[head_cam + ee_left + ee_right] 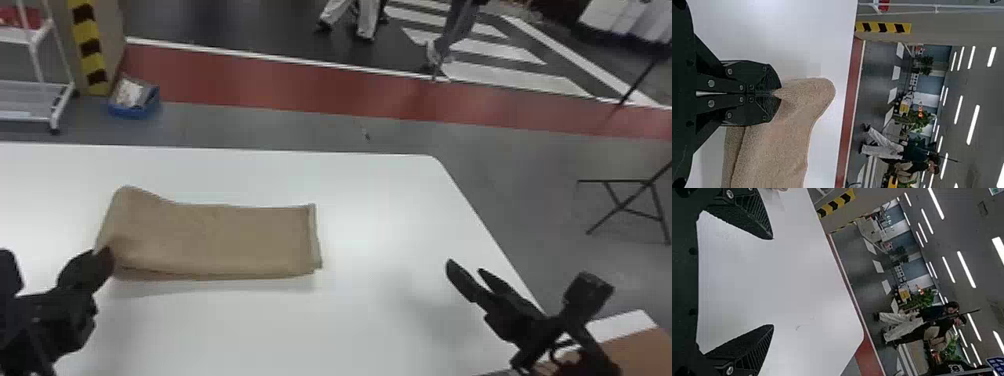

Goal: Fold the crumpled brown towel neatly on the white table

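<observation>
Brown towel (215, 240) lies in a strip on the worktop (380, 200), one end nipped in the left pincer (777, 94); the right pincer (773, 282) hangs open. Best carry that end over low, edges matched.

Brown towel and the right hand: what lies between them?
Only a bare stretch of the white table lies between the brown towel and the open right hand; the head view shows this.
</observation>
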Controlling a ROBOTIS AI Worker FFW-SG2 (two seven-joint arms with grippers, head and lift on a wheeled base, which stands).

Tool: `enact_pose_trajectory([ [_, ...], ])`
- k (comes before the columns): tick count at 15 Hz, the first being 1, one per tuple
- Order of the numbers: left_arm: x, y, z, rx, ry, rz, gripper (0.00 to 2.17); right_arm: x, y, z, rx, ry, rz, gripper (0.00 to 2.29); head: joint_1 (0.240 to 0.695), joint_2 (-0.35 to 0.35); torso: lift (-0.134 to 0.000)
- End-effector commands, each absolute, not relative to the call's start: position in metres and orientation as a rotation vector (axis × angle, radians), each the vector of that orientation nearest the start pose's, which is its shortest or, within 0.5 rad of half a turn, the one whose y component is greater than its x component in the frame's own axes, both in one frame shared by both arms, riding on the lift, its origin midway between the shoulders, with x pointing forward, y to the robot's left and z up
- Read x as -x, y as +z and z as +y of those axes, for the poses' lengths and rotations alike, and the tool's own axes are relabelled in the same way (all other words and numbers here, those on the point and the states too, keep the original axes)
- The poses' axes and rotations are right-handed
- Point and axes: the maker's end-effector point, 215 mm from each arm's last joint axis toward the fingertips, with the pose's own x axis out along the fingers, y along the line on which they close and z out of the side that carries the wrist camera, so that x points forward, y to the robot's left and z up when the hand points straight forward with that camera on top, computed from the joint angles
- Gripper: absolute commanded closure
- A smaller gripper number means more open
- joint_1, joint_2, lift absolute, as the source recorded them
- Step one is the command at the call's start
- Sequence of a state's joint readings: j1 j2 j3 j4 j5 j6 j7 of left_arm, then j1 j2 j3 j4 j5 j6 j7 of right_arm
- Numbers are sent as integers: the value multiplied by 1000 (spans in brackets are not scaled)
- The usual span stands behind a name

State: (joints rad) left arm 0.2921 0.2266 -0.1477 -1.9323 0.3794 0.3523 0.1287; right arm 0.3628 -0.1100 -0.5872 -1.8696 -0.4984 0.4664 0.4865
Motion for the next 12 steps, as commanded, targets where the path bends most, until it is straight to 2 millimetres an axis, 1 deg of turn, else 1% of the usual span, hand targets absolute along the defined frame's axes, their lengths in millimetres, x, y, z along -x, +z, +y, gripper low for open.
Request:
enact_pose_trajectory([
  [1,-471,-415,177,154,-141,340,1359,-429,-406,-426,-382,40,271,90,695,-301,-124],
  [3,-463,-416,166,160,-160,348,1349,-429,-408,-425,-384,35,274,90,695,-301,-124],
  [4,-464,-415,164,157,-161,344,1190,-430,-407,-425,-383,36,273,90,695,-306,-124],
  [5,-466,-416,160,140,-172,341,674,-429,-407,-426,-387,35,274,90,695,-310,-124],
  [6,-469,-414,163,120,-169,334,117,-429,-406,-427,-385,35,271,90,695,-314,-124],
  [7,-470,-412,165,109,-165,328,33,-429,-406,-428,-386,33,273,90,695,-318,-124],
  [8,-469,-410,173,104,-152,323,29,-429,-406,-428,-386,32,273,90,695,-319,-124],
  [10,-473,-396,206,39,-84,284,29,-430,-405,-425,-388,39,277,90,695,-313,-124],
  [11,-479,-382,222,2,-43,238,29,-432,-405,-422,-390,43,279,90,695,-302,-124],
  [12,-487,-356,237,1,-5,159,29,-437,-403,-420,-388,44,282,90,695,-285,-124],
])
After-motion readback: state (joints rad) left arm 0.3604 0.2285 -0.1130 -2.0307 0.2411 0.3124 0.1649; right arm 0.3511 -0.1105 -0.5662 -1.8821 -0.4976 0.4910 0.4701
